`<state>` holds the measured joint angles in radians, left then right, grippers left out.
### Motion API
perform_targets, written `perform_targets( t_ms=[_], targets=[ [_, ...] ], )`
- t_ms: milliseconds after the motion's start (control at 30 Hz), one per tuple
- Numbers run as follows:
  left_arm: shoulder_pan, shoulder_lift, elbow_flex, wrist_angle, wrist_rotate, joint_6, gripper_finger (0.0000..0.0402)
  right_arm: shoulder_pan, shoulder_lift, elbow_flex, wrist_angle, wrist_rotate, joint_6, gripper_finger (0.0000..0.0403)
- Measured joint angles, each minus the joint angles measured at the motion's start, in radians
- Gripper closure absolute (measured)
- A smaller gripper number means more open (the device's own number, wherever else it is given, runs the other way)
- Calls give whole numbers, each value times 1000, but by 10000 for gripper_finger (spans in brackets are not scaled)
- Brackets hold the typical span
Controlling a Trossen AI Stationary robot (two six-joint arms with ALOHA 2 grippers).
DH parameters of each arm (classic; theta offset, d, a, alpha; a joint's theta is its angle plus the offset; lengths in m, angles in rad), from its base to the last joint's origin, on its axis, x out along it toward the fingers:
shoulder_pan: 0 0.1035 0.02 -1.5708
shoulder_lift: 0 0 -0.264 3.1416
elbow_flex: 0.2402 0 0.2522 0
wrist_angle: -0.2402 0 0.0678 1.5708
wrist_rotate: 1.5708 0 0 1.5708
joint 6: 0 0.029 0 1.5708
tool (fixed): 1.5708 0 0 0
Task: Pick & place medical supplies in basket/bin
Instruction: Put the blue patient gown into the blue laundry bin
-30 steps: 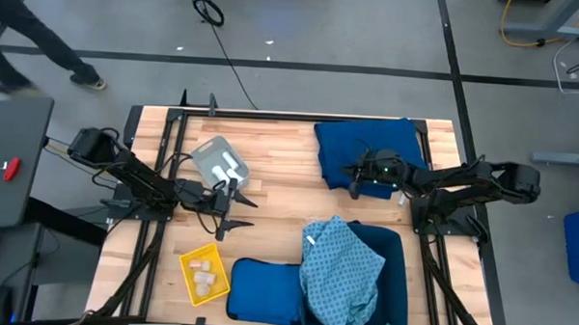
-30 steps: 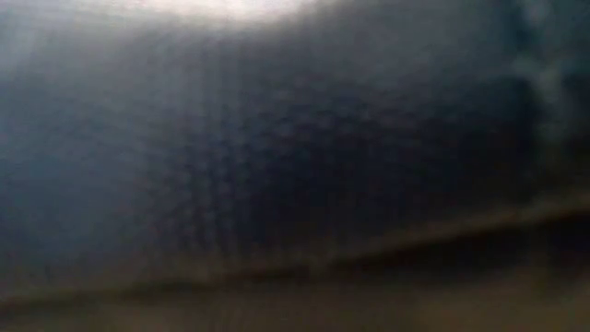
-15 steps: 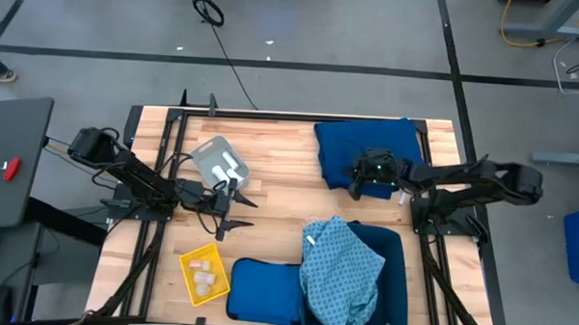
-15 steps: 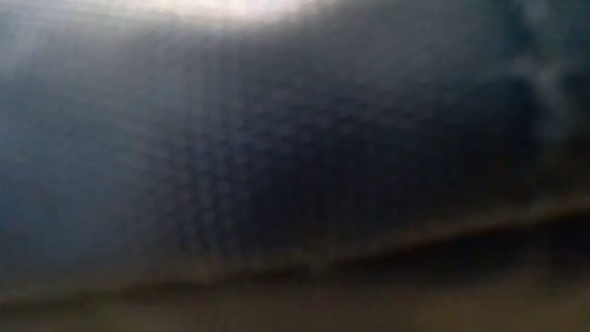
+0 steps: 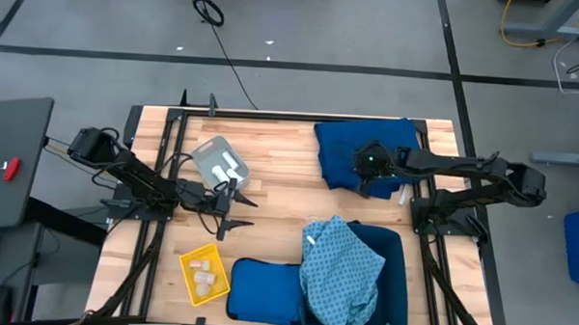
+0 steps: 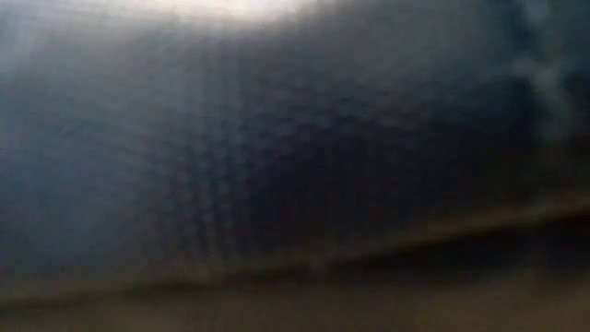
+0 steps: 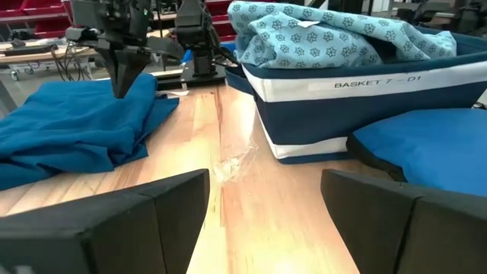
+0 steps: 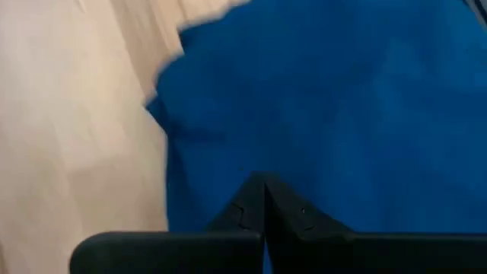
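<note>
Over far right of wooden table (image 5: pixel 280 148), right gripper (image 5: pixel 371 161) is moving, fingers pressed together, empty, above crumpled dark blue cloth (image 5: pixel 353 145). Cloth judged soft, light, limp; raised fold best pinched. Left gripper (image 5: pixel 232 205) is being kept spread mid-table.

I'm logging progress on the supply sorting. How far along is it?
Done: pale packets lie in the yellow mesh basket, white rolls sit in the grey tray, and the light blue patterned cloth drapes over the dark blue bin.

In hand: the right pincer, fingers together, is over the dark blue cloth on the table. The left pincer waits open beside the tray.

Left: binning that cloth.
</note>
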<state>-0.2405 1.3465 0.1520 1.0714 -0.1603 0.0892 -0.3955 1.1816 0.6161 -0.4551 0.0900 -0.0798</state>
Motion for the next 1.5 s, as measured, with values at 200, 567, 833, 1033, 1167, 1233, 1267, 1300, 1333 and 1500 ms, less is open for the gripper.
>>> perform_targets(
  t_ms=[200, 567, 833, 1033, 1167, 1233, 1267, 1300, 1333, 1500],
  targets=[
    [0, 0, 0, 0, 0, 8, 145, -1, 0, 13, -186, 53, -8, 403],
    [14, 0, 0, 0, 2, 4, 145, -1, 3, 15, -221, 167, -33, 311],
    [14, 0, 0, 1, 3, 5, 145, -1, 7, 15, -221, 133, 24, 120],
    [20, 0, 0, 1, 4, 8, 145, -12, 119, 15, -225, 113, 49, 73],
    [27, 0, 0, 1, 4, 8, 145, -46, 249, 19, -221, 142, 40, 80],
    [27, 0, 0, 1, 4, 8, 145, -60, 302, 24, -211, 138, 17, 84],
    [27, 0, 0, 1, 4, 7, 145, -63, 323, 30, -208, 135, -2, 86],
    [27, 0, 0, 1, 4, 7, 145, -65, 334, 31, -199, 137, -11, 90],
    [27, 0, 0, 1, 4, 7, 145, -66, 340, 32, -187, 138, -15, 96],
    [27, 0, 0, 1, 4, 8, 145, -64, 325, 19, -119, 142, 30, 183]
  ],
)
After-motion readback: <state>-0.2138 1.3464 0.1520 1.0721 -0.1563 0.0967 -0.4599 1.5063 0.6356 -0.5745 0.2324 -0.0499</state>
